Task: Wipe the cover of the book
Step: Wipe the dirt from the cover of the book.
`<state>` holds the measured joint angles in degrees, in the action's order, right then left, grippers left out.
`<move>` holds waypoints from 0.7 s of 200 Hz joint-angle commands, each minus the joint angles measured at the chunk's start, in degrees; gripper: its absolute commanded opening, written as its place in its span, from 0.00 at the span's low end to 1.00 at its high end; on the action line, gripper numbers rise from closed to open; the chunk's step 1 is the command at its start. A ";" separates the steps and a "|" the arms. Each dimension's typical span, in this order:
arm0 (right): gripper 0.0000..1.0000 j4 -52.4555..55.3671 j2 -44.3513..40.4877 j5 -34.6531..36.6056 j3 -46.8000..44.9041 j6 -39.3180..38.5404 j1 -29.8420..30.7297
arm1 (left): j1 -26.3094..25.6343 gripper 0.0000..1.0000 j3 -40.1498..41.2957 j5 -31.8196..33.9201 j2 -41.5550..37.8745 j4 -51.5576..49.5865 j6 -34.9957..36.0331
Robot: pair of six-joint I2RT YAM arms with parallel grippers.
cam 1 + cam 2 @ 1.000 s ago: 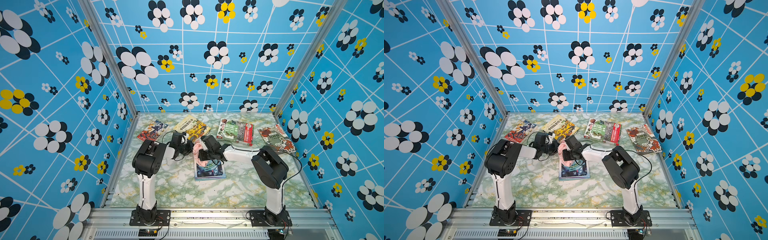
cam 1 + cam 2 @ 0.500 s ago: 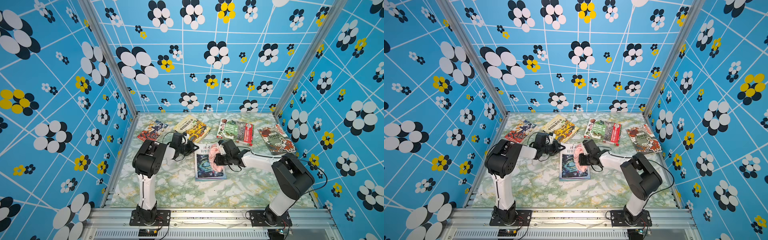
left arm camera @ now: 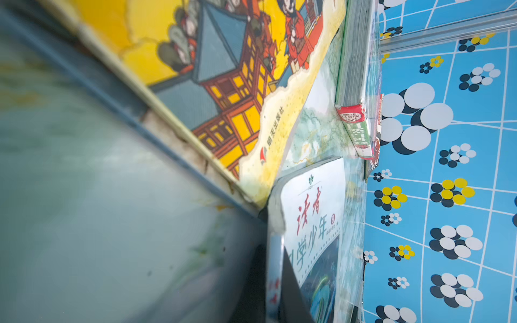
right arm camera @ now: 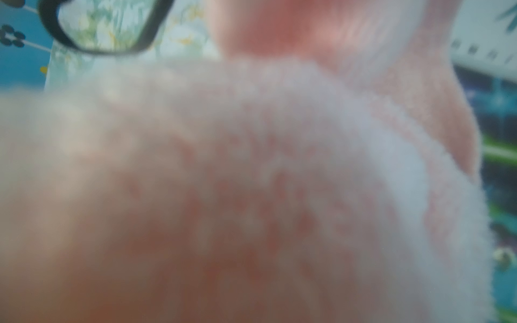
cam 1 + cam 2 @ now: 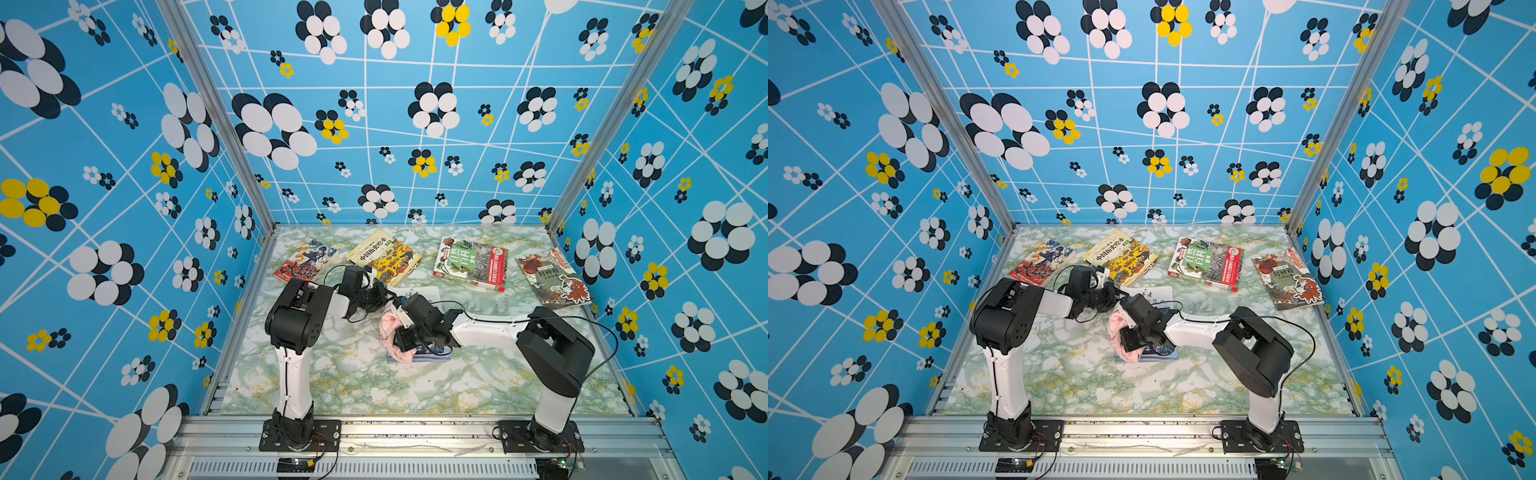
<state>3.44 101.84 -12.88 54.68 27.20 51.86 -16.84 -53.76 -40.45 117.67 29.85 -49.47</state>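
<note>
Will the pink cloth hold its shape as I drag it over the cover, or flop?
Likely floppy: the pink cloth lies in loose folds around the right gripper. Its fuzzy pile probably drags rather than slides on the glossy book.

Pink cloth [image 4: 251,181] blurred, fills right wrist view; book [image 5: 434,354] mostly hidden under arm [image 5: 486,332].

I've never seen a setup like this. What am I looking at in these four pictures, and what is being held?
Two tabletop robot arms, each ending in jaws. Both top views look down on the whole marble-patterned table; the other two come from cameras on the wrists. The right arm has its jaws shut on a pink cloth, touching a book in the middle. The left arm has its jaws closed at that book's far corner; whether they pinch it is unclear. Four more books lie along the back.
</note>
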 commanded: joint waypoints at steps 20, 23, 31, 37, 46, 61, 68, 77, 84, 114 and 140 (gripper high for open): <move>0.00 12.87 -6.66 5.73 -12.09 1.37 -7.48 | 0.99 0.00 -1.24 0.01 0.82 0.85 -0.67; 0.00 13.09 -6.80 6.23 -12.02 1.43 -8.11 | 1.05 0.00 -1.22 0.02 0.82 0.83 -0.63; 0.00 13.51 -6.78 7.74 -11.08 1.29 -8.49 | 1.04 0.00 -1.29 -0.04 0.81 0.83 -0.76; 0.00 13.83 -6.26 7.84 -9.57 1.13 -8.11 | 1.04 0.00 -1.33 0.03 0.93 0.83 -0.84; 0.00 13.21 -4.94 6.74 -7.15 1.21 -6.54 | 0.97 0.00 -1.34 0.07 0.89 0.95 -1.05; 0.00 11.98 -1.94 6.05 -2.29 1.11 -1.40 | 0.89 0.00 -1.23 0.17 0.84 1.09 -1.24; 0.00 11.98 -0.19 5.13 0.25 0.91 1.55 | 0.91 0.00 -1.10 0.21 0.68 1.09 -1.33; 0.00 12.27 1.80 3.85 3.03 0.47 4.73 | 0.87 0.00 -0.84 0.45 0.44 1.09 -1.31; 0.00 12.97 2.82 3.36 4.60 0.09 6.80 | 0.91 0.00 -0.69 0.53 0.31 1.09 -1.24; 0.00 15.83 -0.74 7.40 0.92 0.51 7.80 | 0.99 0.00 -0.36 0.55 0.19 0.83 -1.02; 0.00 16.38 -6.92 8.56 -9.85 3.90 0.34 | 1.02 0.00 -1.08 0.20 0.85 0.90 -0.98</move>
<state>11.35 98.61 -7.62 54.11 28.01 59.29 -16.47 -53.84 -40.66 117.67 30.06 -49.80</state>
